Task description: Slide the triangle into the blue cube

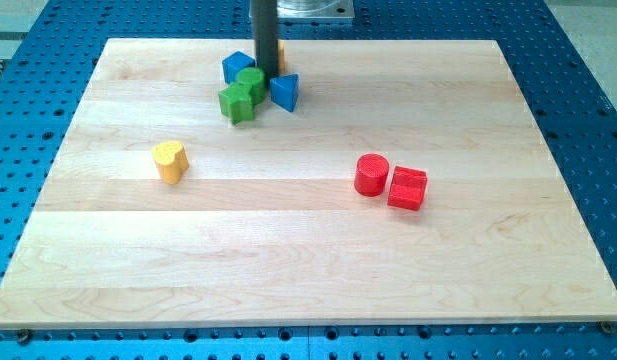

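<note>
Pale wooden board on blue table. We have no pincer, just rod; my tip sits between blue cube and blue triangle block, by green blocks. Triangle near cube, not touching. We think push still left.

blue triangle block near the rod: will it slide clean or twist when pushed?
The small blue triangular block looks rigid and low, so tipping seems unlikely. Its angled faces may make it rotate off my tip. It sits close to the green blocks, so they could deflect it.
</note>
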### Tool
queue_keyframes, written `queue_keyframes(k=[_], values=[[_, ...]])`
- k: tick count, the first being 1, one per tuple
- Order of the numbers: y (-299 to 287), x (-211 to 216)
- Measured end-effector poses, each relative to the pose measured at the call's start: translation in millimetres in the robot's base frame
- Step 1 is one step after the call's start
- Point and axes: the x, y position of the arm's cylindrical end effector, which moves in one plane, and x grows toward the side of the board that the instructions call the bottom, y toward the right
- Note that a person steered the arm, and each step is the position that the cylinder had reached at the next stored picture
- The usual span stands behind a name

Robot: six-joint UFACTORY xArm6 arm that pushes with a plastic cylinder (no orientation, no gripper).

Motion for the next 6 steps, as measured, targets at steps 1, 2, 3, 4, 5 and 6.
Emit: queue_keyframes(k=[1, 2, 3, 4, 5, 6], values=[[-20.3, 27.6], [-16.2, 43.9], [0.8, 92.1], [64.4, 85.0], [63.8, 42.6], [45.6, 22.3]])
